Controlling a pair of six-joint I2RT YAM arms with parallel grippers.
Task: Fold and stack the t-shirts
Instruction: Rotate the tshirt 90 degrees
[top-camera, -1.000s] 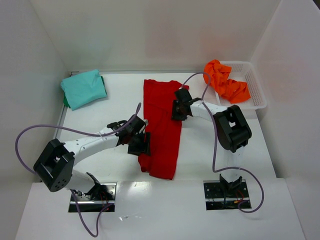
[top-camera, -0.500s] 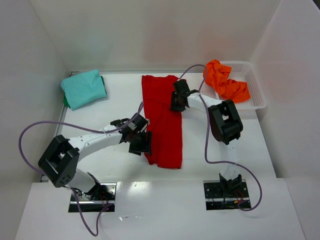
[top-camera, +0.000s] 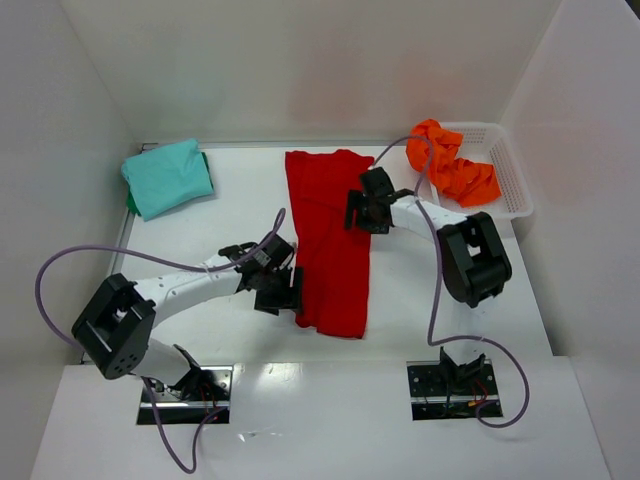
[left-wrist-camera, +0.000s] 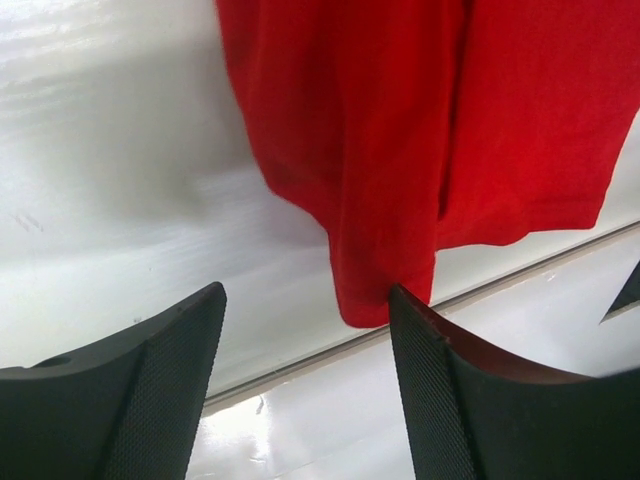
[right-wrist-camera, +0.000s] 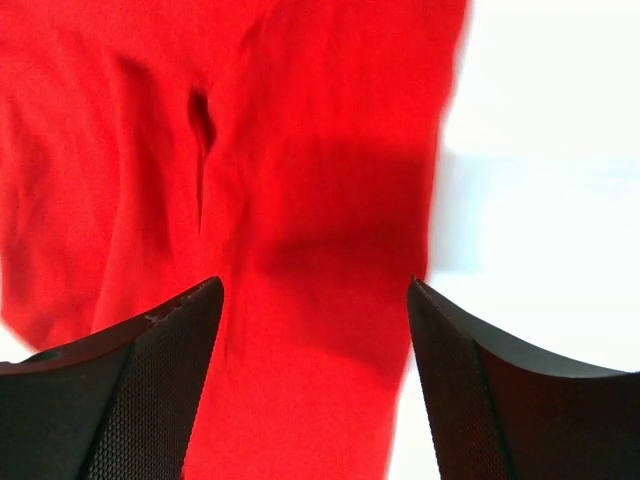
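Observation:
The red t-shirt (top-camera: 330, 240) lies folded lengthwise in a long strip down the middle of the table. My left gripper (top-camera: 284, 290) is open at the strip's lower left edge; in the left wrist view the red cloth (left-wrist-camera: 400, 150) hangs beyond the fingertips, its corner by the right finger (left-wrist-camera: 440, 400). My right gripper (top-camera: 357, 212) is open over the strip's upper right edge, with red cloth (right-wrist-camera: 300, 250) below it. The teal t-shirt (top-camera: 167, 176) lies folded at the back left. The orange t-shirt (top-camera: 452, 163) is crumpled in the basket.
A white mesh basket (top-camera: 510, 180) stands at the back right against the wall. White walls close in the table on three sides. Purple cables loop from both arms. The table's near edge (left-wrist-camera: 300, 360) shows just past the shirt's bottom.
Both grippers have let go of the red shirt and opened. The strip has shifted slightly right and lies flat. The right gripper moved a little right and toward me.

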